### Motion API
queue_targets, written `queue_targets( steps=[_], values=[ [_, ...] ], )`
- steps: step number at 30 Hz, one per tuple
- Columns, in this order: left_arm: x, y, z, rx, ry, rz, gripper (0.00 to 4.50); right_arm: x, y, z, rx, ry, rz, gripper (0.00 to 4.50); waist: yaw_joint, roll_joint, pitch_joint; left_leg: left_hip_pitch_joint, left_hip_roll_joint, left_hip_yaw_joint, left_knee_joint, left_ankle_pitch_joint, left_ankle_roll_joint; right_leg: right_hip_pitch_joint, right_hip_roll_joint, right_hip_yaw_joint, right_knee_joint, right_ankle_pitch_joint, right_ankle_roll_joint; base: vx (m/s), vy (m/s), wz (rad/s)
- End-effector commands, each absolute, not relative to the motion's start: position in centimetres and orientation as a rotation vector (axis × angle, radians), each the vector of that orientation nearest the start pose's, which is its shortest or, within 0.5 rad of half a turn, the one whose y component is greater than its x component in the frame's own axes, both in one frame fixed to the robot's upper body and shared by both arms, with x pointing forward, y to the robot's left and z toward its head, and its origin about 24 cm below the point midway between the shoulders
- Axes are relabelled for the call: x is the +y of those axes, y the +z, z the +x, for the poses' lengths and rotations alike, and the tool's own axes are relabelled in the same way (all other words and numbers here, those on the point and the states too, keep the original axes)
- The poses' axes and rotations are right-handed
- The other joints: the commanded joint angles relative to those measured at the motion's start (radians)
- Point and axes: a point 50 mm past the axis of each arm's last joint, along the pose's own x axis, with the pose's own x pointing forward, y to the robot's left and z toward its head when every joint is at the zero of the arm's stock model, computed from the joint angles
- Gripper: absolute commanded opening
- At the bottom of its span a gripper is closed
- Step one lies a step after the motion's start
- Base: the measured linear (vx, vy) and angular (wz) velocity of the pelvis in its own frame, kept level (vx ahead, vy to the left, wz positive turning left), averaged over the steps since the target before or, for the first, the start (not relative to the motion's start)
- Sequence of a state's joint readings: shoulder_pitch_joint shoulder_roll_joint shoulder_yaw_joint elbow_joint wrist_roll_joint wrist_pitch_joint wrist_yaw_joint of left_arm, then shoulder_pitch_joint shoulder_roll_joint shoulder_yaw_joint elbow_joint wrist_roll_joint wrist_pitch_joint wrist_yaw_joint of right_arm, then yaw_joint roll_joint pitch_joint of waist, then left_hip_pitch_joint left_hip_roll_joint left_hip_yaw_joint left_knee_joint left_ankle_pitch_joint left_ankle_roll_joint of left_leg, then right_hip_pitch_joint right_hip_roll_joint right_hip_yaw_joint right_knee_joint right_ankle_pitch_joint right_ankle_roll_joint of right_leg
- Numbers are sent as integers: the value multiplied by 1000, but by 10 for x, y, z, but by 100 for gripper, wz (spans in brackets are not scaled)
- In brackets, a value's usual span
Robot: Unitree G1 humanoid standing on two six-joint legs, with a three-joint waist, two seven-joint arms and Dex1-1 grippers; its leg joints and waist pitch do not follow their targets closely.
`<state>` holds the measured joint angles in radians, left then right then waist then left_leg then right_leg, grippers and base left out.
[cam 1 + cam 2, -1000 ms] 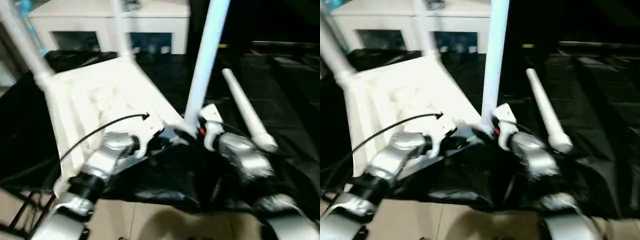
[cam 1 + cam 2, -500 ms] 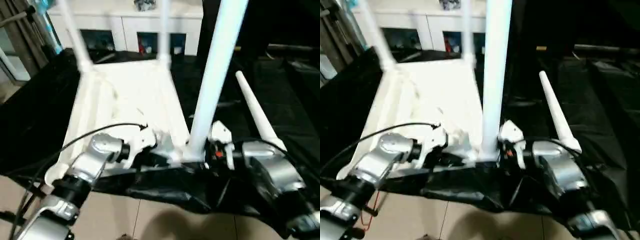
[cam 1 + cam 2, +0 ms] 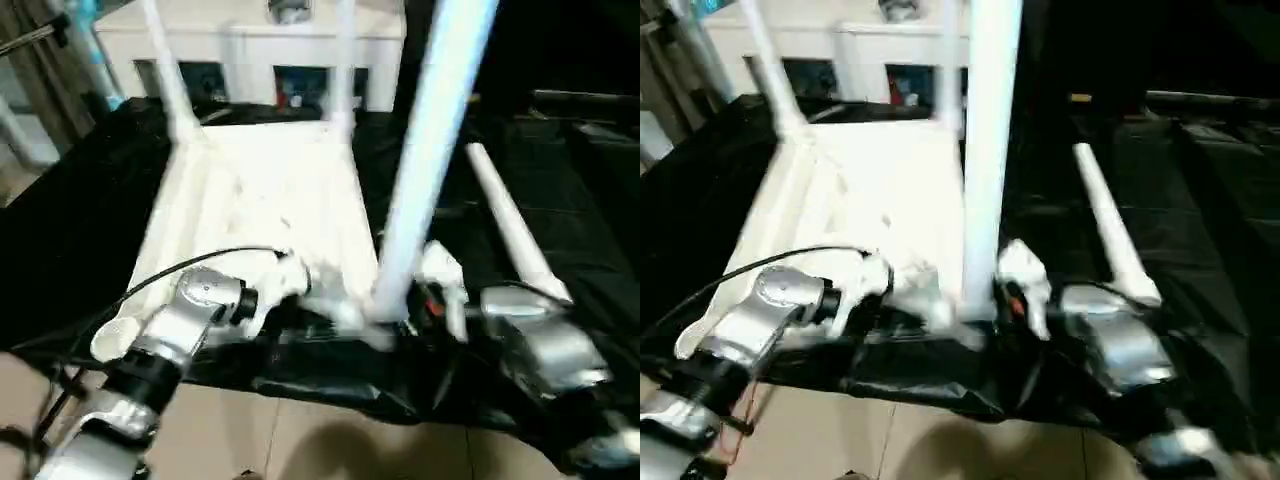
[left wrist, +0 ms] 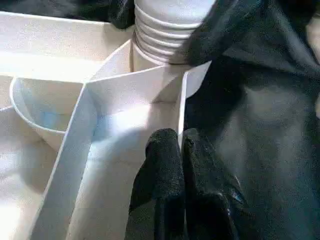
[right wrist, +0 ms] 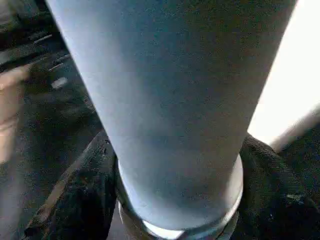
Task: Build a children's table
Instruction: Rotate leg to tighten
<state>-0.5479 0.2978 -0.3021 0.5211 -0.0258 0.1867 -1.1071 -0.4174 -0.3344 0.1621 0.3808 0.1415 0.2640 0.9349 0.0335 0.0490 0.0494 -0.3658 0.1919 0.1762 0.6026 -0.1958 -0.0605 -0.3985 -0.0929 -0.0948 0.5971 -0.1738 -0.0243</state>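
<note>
The white tabletop (image 3: 265, 210) lies upside down on the black sheet (image 3: 80, 220), ribbed underside up, so the corner sockets face upward to take the legs. Two far legs (image 3: 168, 75) already stand in the far corners, in front of the white cabinet (image 3: 250, 50). A third leg (image 3: 430, 150) stands upright in the near right socket, its ribbed foot seated there, apparently being screwed or pressed home. The fourth leg (image 3: 510, 225) lies loose on the sheet to the right, probably waiting for the near left socket (image 3: 115, 338). The right gripper (image 5: 175, 200) straddles the upright leg's base, fingers either side of it; whether they clamp it I cannot tell. The left gripper (image 4: 177, 150), fingers pressed together, pinches the tabletop's thin edge wall, likely to steady the top.
</note>
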Motion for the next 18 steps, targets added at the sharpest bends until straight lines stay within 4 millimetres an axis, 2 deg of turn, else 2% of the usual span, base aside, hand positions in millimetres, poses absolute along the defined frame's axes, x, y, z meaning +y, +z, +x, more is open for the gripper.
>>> queue_targets(
  steps=[1, 2, 3, 4, 5, 6, 7, 8, 9, 12, 13, 15, 18],
  values=[
    [87, 55, 319, 369, -1210, 262, 0, -130, 21, 307, 469, 885, -119, 276, -6, -12, -61, 3, 28, -13, -75, -233, 26, 57, -54, 42, -86, -377, -161, 0, 0, 0],
    [85, 55, 321, 369, -1187, 259, 0, -129, 19, 309, 481, 853, -111, 276, -16, -9, -56, 0, 27, -14, -78, -246, 22, 53, -53, 40, -90, -414, -150, 0, 0, 0],
    [85, 55, 321, 369, -1187, 259, 0, -129, 19, 309, 481, 853, -111, 276, -16, -9, -56, 0, 27, -14, -78, -246, 22, 53, -53, 40, -90, -414, -150, 0, 0, 0],
    [81, 55, 325, 371, -1137, 249, 0, -126, 16, 313, 485, 787, -89, 276, -25, -13, -59, 4, 22, -13, -72, -260, 24, 50, -55, 39, -102, -474, -124, 0, 0, 0],
    [74, 57, 330, 372, -1068, 225, 0, -121, 12, 319, 490, 705, -56, 276, -33, -9, -57, 8, 21, -12, -70, -265, 25, 43, -54, 39, -106, -491, -124, 0, 0, 0],
    [74, 57, 330, 372, -1068, 225, 0, -121, 12, 319, 490, 705, -56, 276, -33, -8, -56, 7, 21, -16, -71, -269, 24, 44, -54, 36, -107, -504, -121, 0, 0, 0],
    [71, 57, 332, 373, -1040, 213, 0, -118, 11, 321, 493, 675, -44, 276, -31, -11, -61, 6, 21, -15, -70, -256, 30, 47, -53, 37, -107, -482, -117, 0, 0, 0],
    [71, 57, 332, 373, -1040, 213, 0, -118, 11, 321, 493, 675, -44, 276, -34, -9, -58, 3, 23, -15, -73, -258, 39, 45, -51, 37, -106, -462, -124, 0, 0, 0],
    [59, 61, 336, 360, -980, 196, 0, -108, 8, 328, 492, 580, -9, 276, -35, -9, -58, 2, 23, -15, -72, -259, 40, 46, -51, 36, -105, -459, -126, 0, 0, 0],
    [47, 65, 336, 336, -985, 187, 0, -95, 11, 333, 477, 578, 12, 276, -43, -8, -63, 3, 21, -18, -70, -256, 36, 46, -54, 35, -104, -441, -136, 0, 0, 0],
    [46, 65, 336, 333, -994, 192, 0, -93, 13, 334, 461, 596, 14, 276, -45, -8, -63, -3, 23, -18, -72, -250, 47, 49, -52, 35, -100, -402, -147, 0, 0, 0],
    [44, 65, 335, 329, -1005, 205, 0, -90, 17, 336, 441, 614, 20, 332, -46, -9, -64, -4, 24, -17, -72, -250, 56, 50, -52, 35, -97, -380, -156, 0, 0, 0],
    [46, 64, 332, 331, -1041, 218, 0, -90, 22, 338, 425, 652, 26, 348, -44, -9, -68, -8, 25, -15, -69, -207, 77, 55, -53, 39, -87, -298, -190, 0, 0, 0]
  ],
)
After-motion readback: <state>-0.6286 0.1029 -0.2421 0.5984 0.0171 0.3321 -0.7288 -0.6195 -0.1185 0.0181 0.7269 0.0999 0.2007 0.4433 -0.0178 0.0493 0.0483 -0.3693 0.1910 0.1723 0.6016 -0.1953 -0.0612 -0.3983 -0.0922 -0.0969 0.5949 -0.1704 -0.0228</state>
